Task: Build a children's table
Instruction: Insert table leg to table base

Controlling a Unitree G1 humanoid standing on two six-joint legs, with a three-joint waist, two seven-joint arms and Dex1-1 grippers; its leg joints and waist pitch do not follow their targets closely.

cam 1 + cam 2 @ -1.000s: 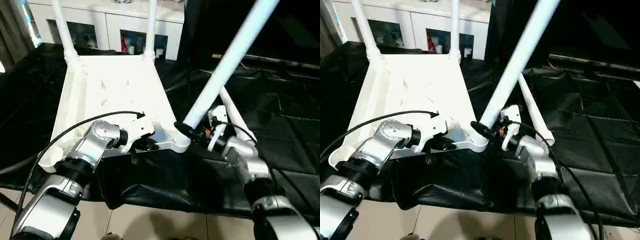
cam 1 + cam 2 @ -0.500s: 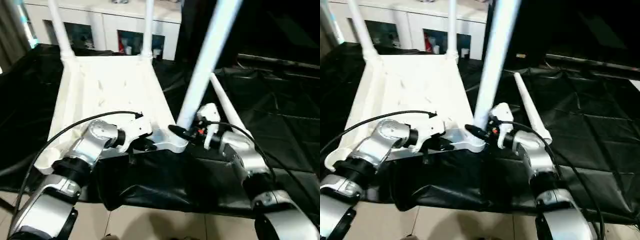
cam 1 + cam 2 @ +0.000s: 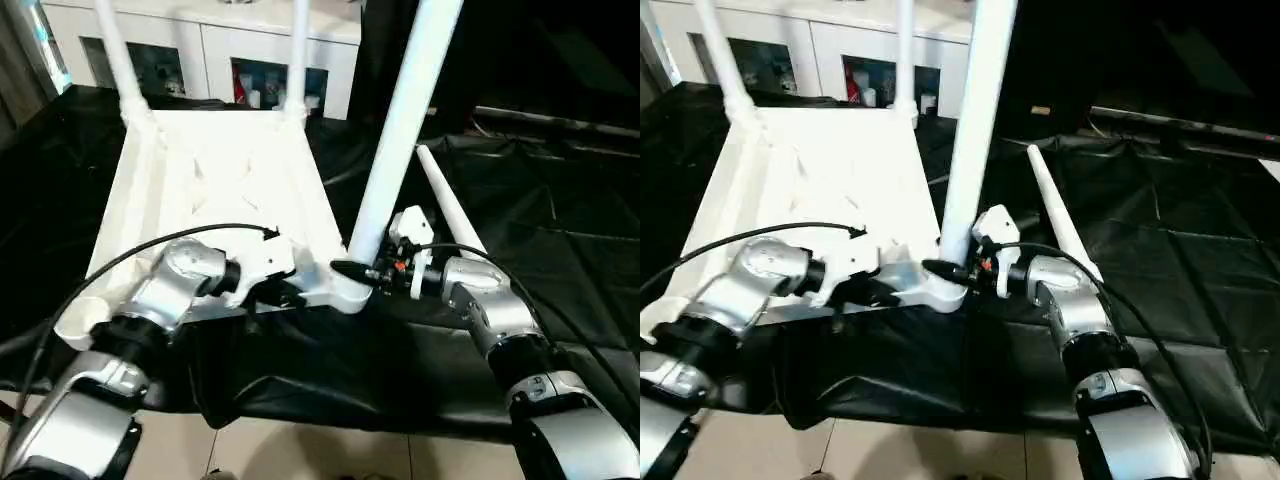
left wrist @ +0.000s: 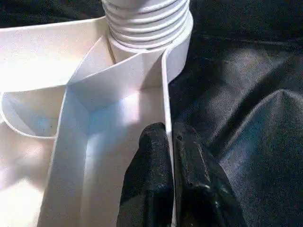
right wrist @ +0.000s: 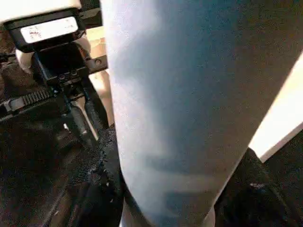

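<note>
The children's table lies upside down on black cloth, its white tabletop [image 3: 230, 170] showing the ribbed underside. Two legs [image 3: 115, 50] [image 3: 298, 50] stand in the far corner sockets. A third white leg [image 3: 395, 130] rises nearly upright from the near right corner socket [image 3: 345, 293], and my right gripper [image 3: 355, 272] is shut on its base. My left gripper [image 4: 171, 137] is shut on the tabletop's thin rim wall just beside that socket, where the leg's ribbed end [image 4: 147, 23] sits. The held leg [image 5: 189, 104] looms close in the right wrist view.
A fourth white leg [image 3: 447, 210] lies loose on the black cloth [image 3: 560, 230] to the right of the tabletop. A white cabinet [image 3: 210, 40] with glass doors stands behind. The cloth's front edge hangs over pale floor [image 3: 300, 450].
The held leg has swung from leaning right to nearly upright over the near right socket, and my right gripper moved left with it. My left gripper kept its hold on the rim.
</note>
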